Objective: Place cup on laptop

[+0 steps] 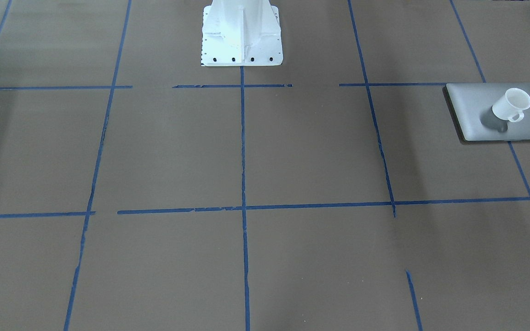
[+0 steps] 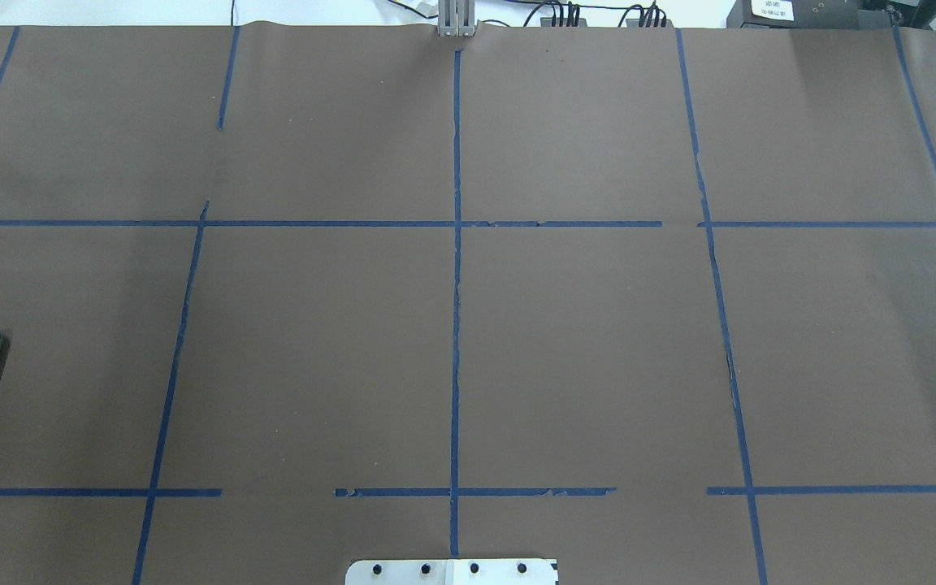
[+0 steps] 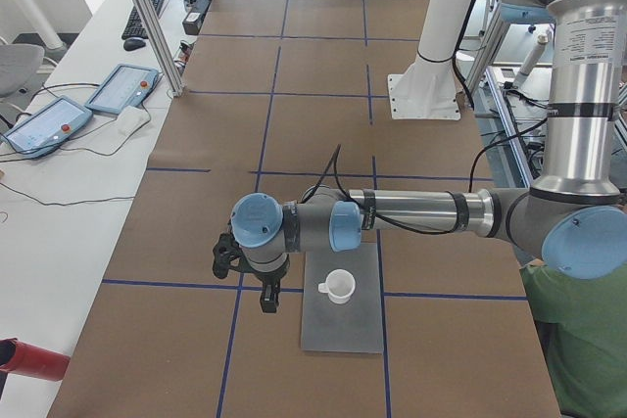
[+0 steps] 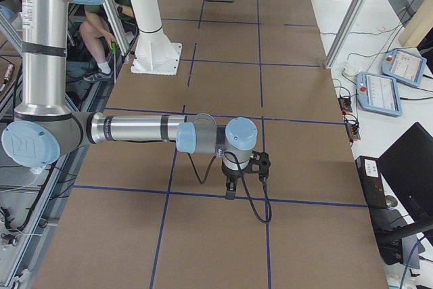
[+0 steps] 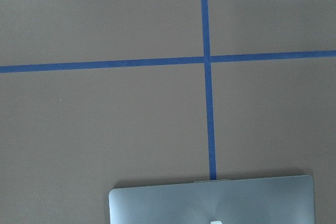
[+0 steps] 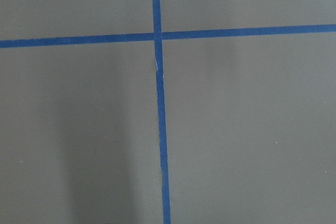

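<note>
Judging from how things lie, the task looks done. The cup (image 1: pixel 512 105) stands mouth-up on the closed lid of the laptop (image 1: pixel 472 101), near the lid's middle, at the right edge of the front-facing view, well above mid-height. Nothing touches the cup. In the left side view it sits low in the centre of the frame, with its handle pointing to the frame's left.

The left gripper (image 3: pixel 266 296) hangs just beside the laptop's left edge in that view, apart from the cup and with nothing seen in it. It shows only in a side view, so I cannot tell whether its jaws are spread or closed. The same holds for the right gripper (image 4: pixel 230 193). It hangs over bare table (image 1: pixel 292 151) in the lower middle of the right side view, well apart from the laptop, which lies at the top of that frame.

The left wrist camera shows only a strip of the laptop lid along the bottom edge of its frame. The right wrist camera shows only brown surface and blue tape lines (image 1: pixel 243 147). What might be left, as I judge it, is at most drawing the left arm clear to a resting pose.

Counted:
- one cup
- one laptop
- two arms, each with one gripper
- one white robot base (image 1: pixel 241 32) at the top centre of the front-facing view
</note>
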`<state>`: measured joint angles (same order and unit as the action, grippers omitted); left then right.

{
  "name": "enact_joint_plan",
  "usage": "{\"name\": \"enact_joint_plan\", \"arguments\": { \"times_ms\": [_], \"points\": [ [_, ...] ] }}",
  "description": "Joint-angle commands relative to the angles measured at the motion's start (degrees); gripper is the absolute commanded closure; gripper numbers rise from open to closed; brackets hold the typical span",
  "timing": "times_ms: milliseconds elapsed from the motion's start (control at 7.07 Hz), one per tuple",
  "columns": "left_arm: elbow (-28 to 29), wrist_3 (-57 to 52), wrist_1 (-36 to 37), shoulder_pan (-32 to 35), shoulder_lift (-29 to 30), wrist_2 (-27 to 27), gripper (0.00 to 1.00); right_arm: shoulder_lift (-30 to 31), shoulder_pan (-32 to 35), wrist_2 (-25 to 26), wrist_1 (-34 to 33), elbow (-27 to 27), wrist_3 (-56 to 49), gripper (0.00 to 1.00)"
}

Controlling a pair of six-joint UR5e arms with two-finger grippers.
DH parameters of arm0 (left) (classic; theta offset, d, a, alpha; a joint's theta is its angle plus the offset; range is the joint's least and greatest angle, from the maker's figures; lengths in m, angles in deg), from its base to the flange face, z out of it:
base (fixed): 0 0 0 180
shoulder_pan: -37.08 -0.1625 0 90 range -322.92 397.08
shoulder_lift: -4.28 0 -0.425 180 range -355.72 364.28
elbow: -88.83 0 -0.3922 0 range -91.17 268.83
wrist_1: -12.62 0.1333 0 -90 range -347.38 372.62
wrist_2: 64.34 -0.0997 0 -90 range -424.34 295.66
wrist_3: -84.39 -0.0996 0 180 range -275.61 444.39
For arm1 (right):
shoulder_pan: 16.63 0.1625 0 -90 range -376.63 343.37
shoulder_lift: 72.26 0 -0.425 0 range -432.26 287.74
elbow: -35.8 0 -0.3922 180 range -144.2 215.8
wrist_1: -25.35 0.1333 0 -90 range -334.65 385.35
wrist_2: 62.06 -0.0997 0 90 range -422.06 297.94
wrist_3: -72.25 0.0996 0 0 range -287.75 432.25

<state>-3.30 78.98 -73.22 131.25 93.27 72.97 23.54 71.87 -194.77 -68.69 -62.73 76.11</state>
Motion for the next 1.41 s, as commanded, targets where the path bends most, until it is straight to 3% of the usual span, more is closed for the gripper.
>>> {"name": "enact_joint_plan", "arguments": {
  "times_ms": [0, 566, 1273],
  "points": [
    [0.2, 1.9, -0.7, -0.1, 0.0, 0.2, 0.00, 0.0, 0.0, 0.0, 0.0, 0.0, 0.0, 0.00],
    [0.6, 8.3, -3.9, -3.7, -0.2, -0.2, 0.00, 0.0, 0.0, 0.0, 0.0, 0.0, 0.0, 0.00],
    [0.8, 8.5, -4.5, -3.6, -1.1, -0.3, 0.00, 0.0, 0.0, 0.0, 0.0, 0.0, 0.0, 0.00]
  ]
}}
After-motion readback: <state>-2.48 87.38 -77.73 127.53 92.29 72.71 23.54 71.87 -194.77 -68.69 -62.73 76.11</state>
